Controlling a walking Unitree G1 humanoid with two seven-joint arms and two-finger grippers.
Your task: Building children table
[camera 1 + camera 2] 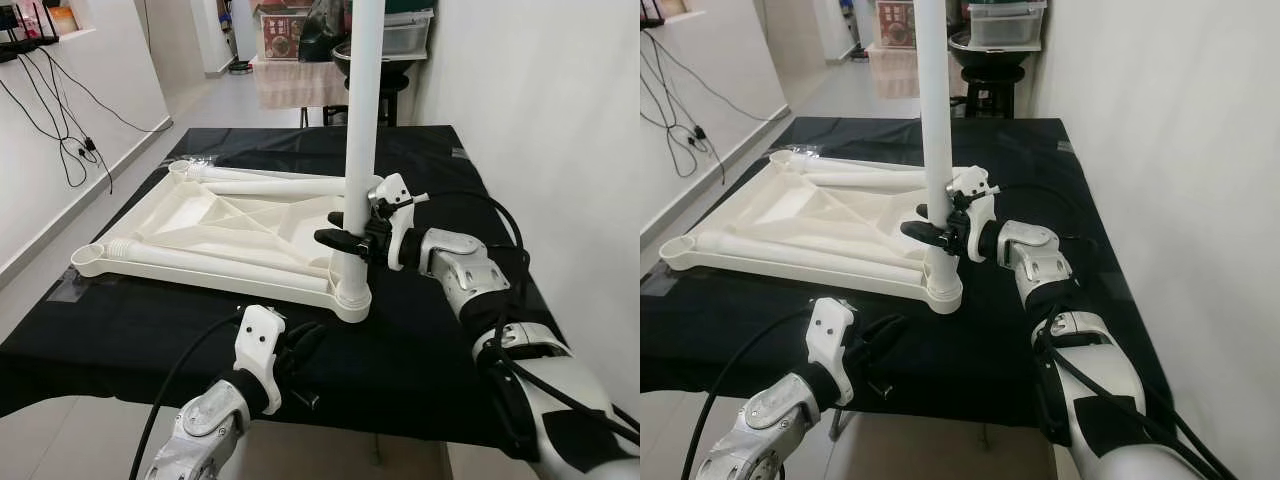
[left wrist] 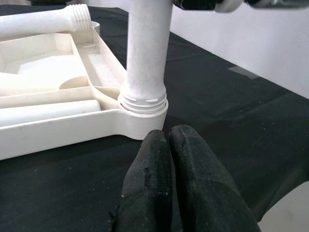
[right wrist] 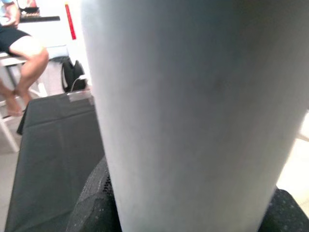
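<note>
A white plastic table top (image 1: 215,225) lies upside down on the black-covered table (image 1: 420,340). One white leg (image 1: 360,120) stands upright in its near right corner socket (image 1: 352,295). My right gripper (image 1: 345,240) is shut on that leg, a little above the socket. Three more legs (image 1: 215,262) lie flat inside the frame. My left gripper (image 1: 305,345) is shut and holds nothing, low over the cloth just in front of the socket; its fingers (image 2: 166,179) point at the leg's base (image 2: 143,99).
A white wall runs close along the right side of the table. Cables (image 1: 70,110) hang on the left wall. A stool and storage boxes (image 1: 395,40) stand beyond the far edge. A seated person's legs (image 3: 21,63) appear in the right wrist view.
</note>
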